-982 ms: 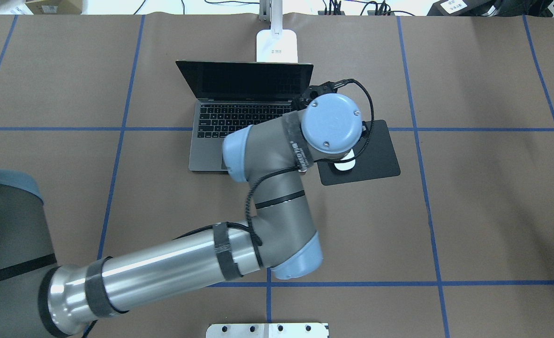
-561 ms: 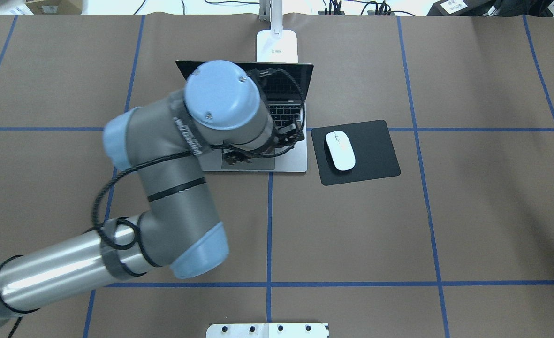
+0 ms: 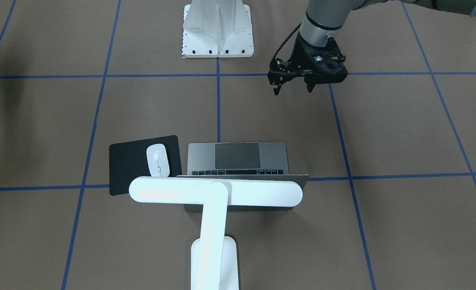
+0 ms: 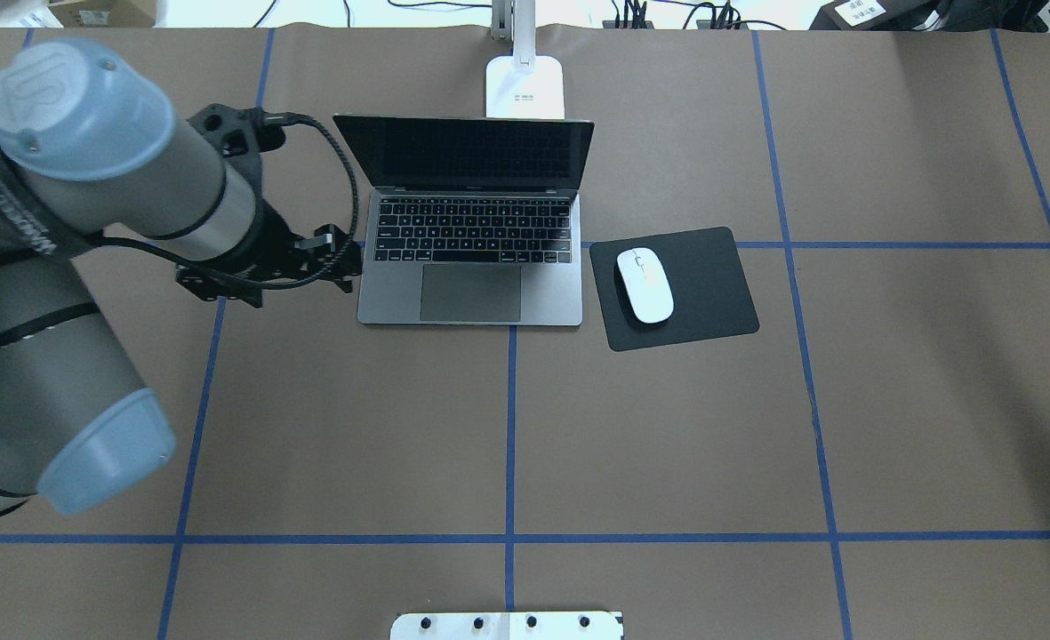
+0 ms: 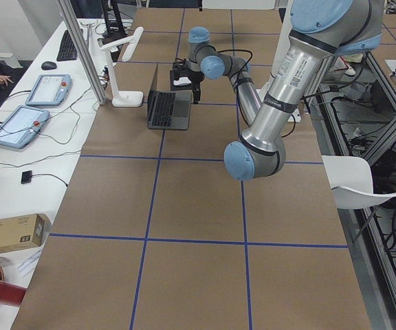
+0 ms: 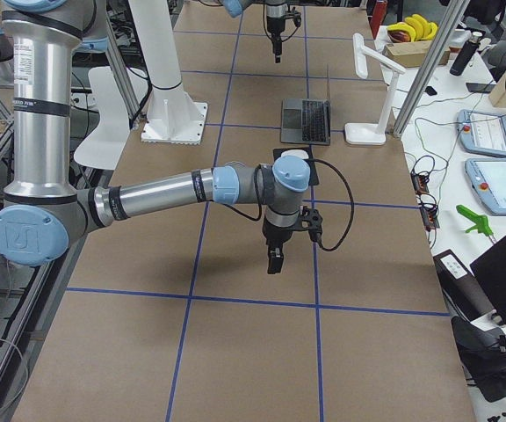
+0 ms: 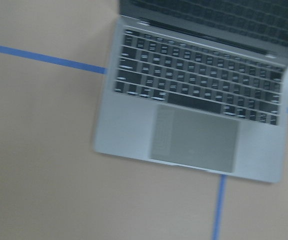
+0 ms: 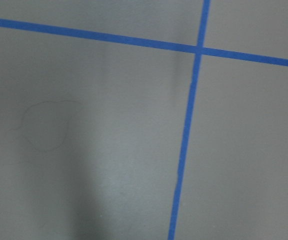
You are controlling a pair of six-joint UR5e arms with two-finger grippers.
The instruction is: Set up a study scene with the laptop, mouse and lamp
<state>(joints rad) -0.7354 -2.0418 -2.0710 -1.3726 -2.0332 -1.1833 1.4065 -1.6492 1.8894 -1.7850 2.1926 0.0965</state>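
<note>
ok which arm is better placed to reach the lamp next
Left. The left pincer hangs open beside the laptop, with the lamp just behind it. The right pincer hangs farther off, beyond the mouse, outside the overhead view.

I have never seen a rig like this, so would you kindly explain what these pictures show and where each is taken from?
These are two robot arms at a brown table, each ending in a two-finger gripper. Two fixed cameras look down, one from behind the robot, one facing it; two look along the table from its ends; one sits on each wrist. On the table: an open laptop, a white mouse on a black pad beside it, and a white lamp behind the screen. The left gripper hovers open and empty near the laptop. The right gripper hangs above the table, away from these things; whether it is open I cannot tell.
</note>
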